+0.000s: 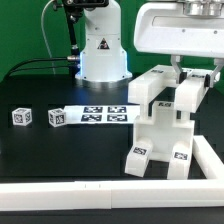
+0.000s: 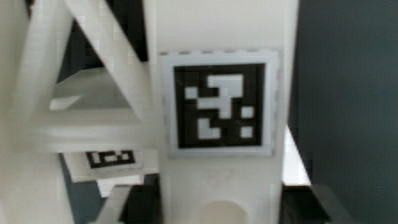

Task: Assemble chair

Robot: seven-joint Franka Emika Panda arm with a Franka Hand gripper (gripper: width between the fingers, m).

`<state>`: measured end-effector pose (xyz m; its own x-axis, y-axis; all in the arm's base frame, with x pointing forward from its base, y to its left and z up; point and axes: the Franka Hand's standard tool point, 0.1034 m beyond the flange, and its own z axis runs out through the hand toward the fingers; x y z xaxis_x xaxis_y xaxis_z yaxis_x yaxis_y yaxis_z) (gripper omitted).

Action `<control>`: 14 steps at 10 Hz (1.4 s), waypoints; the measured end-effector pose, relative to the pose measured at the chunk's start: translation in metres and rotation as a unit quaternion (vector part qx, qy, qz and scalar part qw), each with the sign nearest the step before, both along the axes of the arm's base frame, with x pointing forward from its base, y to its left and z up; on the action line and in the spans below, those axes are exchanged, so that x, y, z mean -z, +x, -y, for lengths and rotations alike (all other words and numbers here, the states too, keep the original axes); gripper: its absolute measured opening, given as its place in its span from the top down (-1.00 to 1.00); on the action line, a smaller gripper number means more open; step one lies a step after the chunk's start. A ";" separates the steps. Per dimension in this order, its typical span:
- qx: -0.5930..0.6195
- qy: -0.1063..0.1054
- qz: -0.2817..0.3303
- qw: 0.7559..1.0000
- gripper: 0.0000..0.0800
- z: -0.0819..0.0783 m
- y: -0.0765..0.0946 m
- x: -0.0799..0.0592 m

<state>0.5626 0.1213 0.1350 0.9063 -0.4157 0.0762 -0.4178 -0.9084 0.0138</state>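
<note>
One chunky white chair (image 1: pixel 163 125) stands on the black table (image 1: pixel 60 150) at the exterior view's right, close to the white rail (image 1: pixel 80 190); the gripper (image 1: pixel 192 75) hangs at its top piece, closed on it; open tabletop runs to the exterior view's left, past the marker board (image 1: pixel 100 114) and two small tagged cubes (image 1: pixel 22 117).

We see a black table (image 1: pixel 60 150), bordered by a white rail (image 1: pixel 100 190) along its near edge and along the exterior view's right. Two small tagged cubes lie on the table at the exterior view's left. The marker board (image 1: pixel 100 113) lies flat near the cubes, and the arm's white base (image 1: pixel 100 55) stands behind the board. The partly built chair (image 1: pixel 160 135) stands upright at the right.
</note>
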 end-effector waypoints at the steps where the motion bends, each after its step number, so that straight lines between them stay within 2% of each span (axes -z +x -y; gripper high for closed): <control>1: -0.007 0.000 -0.001 1.000 0.28 0.001 -0.001 0.000; 3: -0.009 0.002 -0.003 1.000 0.28 0.000 -0.007 0.000; 5: -0.025 0.002 0.001 1.000 0.28 0.002 -0.005 -0.001; 6: -0.042 0.002 0.006 0.999 0.28 0.012 0.000 -0.003; 9: -0.064 -0.006 0.014 0.998 0.28 0.012 0.002 -0.001; 14: -0.030 0.000 0.028 0.999 0.28 0.010 0.008 0.001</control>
<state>0.5703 0.1108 0.1343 0.9241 -0.3602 0.1275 -0.3620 -0.9321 -0.0091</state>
